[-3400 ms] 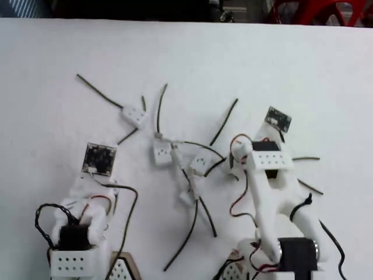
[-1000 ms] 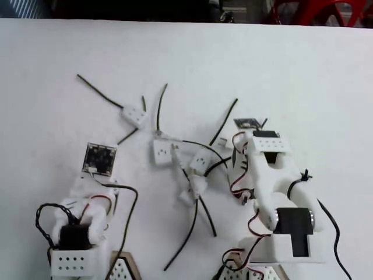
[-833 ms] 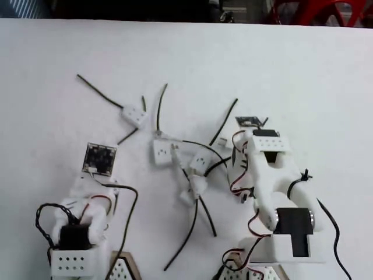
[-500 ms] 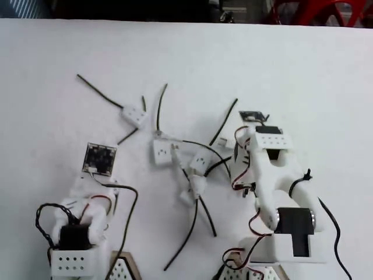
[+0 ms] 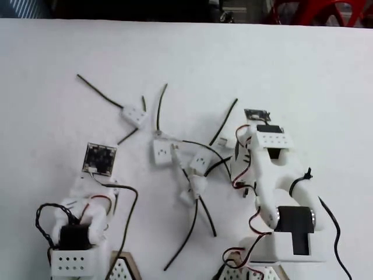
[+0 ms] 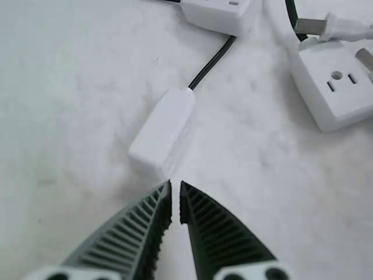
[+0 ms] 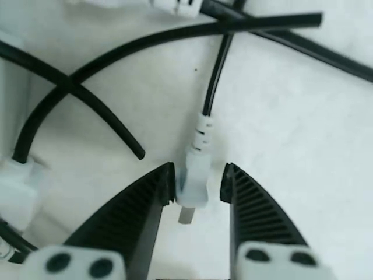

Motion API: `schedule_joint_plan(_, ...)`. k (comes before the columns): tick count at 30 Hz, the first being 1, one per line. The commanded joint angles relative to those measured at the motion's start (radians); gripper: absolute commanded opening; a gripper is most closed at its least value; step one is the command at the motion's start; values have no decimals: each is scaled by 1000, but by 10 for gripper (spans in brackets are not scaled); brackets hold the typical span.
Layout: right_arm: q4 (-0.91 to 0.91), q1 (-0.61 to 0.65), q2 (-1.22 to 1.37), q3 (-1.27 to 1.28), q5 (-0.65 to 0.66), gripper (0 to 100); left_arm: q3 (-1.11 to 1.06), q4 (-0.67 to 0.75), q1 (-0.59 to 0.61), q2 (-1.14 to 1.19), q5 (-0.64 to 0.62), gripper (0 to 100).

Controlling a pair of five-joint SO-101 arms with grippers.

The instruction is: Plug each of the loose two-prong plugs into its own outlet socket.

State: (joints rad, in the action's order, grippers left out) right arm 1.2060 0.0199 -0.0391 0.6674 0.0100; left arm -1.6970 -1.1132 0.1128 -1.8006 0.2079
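- right gripper: jaws apart, straddling a white plug. One finger looks to touch the body, with a gap on the other side. Not clamped.
- plug lies flat on the table, prong pointing back at the wrist, its cord running away.
- step in hand, as I read it: grasp this plug. Centre the jaws first so closing doesn't skid it sideways.
- clamp on the moulded body, not the ribbed strain relief and not the prongs.
- with the prongs facing the wrist, it probably needs turning before insertion, so grip firmly enough that it can't twist.
- crossing cords lie close by. Lift slowly and watch for drag or a snag.
- an outlet sits just beside the right arm. It's loose and will likely slide under push, so bracing it would help.
- left gripper: fingers nearly together, nothing between them, tips just short of a white block on a black cord. A second outlet is near.
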Motion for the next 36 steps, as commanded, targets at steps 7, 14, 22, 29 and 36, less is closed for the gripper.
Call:
schedule_joint_plan(7,5,-5,-5,-40,-12,127,5,9,12,-12,6,50)
schedule_joint_plan(14,5,-8,-5,-40,-12,126,5,9,12,-12,6,50)
schedule_joint_plan(22,5,-7,-15,-48,-12,126,5,9,12,-12,6,50)
schedule_joint_plan(29,5,-4,-7,-66,-12,126,5,8,12,-12,6,50)
schedule_joint_plan(36,8,-7,-5,-60,-12,126,5,8,12,-12,6,50)
